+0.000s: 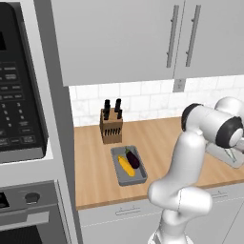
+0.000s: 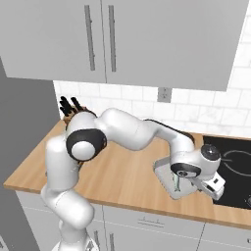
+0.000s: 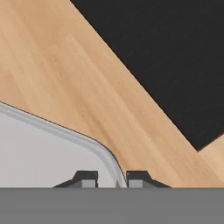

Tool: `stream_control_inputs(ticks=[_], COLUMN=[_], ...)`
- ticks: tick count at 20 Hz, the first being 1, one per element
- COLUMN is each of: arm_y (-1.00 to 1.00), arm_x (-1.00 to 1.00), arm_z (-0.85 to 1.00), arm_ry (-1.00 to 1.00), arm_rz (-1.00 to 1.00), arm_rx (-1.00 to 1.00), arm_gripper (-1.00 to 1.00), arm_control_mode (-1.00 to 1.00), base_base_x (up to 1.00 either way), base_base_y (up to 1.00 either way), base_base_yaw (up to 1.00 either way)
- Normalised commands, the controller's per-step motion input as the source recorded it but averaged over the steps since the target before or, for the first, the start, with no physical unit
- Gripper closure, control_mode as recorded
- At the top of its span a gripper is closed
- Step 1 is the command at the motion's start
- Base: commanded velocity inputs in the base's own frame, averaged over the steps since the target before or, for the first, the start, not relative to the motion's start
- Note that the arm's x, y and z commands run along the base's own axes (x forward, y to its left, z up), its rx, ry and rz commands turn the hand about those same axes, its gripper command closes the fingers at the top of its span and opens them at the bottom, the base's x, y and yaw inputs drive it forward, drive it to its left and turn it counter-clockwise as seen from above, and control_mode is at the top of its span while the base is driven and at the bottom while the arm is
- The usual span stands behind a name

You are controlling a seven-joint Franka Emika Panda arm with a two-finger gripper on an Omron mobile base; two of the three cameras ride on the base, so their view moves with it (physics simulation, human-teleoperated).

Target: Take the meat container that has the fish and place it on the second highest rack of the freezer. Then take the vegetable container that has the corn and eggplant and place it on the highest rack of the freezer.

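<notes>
1. The shallow pale grey meat tray with rounded corners [image 2: 166, 177] lies on the smooth light wooden countertop [image 2: 122, 181], just beside the flat black cooktop [image 2: 235, 171].
2. A slim silvery grey-green fish [image 2: 177, 185] shows inside the tray, partly hidden by the hand; its long axis cannot be told.
3. The two-finger gripper [image 3: 111, 178] is clenched on the tray's raised rim, one dark fingertip [image 3: 87, 178] on the inside of the wall and one on the outside.
4. A second grey rectangular tray [image 1: 127, 165] lies well apart, near the wooden knife block [image 1: 111, 125]. It holds a bright yellow corn cob [image 1: 126, 165] and a glossy dark purple eggplant [image 1: 133, 159], side by side along its length.
</notes>
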Motion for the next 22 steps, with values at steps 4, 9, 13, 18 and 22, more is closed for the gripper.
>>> stream_control_inputs(ticks=[4,9,13,18,22], arm_y=[0.61,0.51,0.57,0.80,1.00], arm_x=[-0.05,0.02,0.08,-0.03,0.00], arm_z=[0.82,0.93,0.63,0.04,0.11], arm_ry=[0.01,0.04,0.00,-0.01,0.00], arm_rz=[0.00,0.00,0.00,-0.09,-0.26], arm_rx=[-0.06,-0.03,-0.01,-0.01,-0.05], arm_gripper=[1.00,1.00,1.00,1.00,1.00], arm_control_mode=[-1.00,-1.00,-1.00,-1.00,-1.00], base_base_x=[0.00,0.00,0.00,0.00,0.00], base_base_y=[0.00,0.00,0.00,0.00,0.00], base_base_yaw=[0.00,0.00,0.00,0.00,0.00])
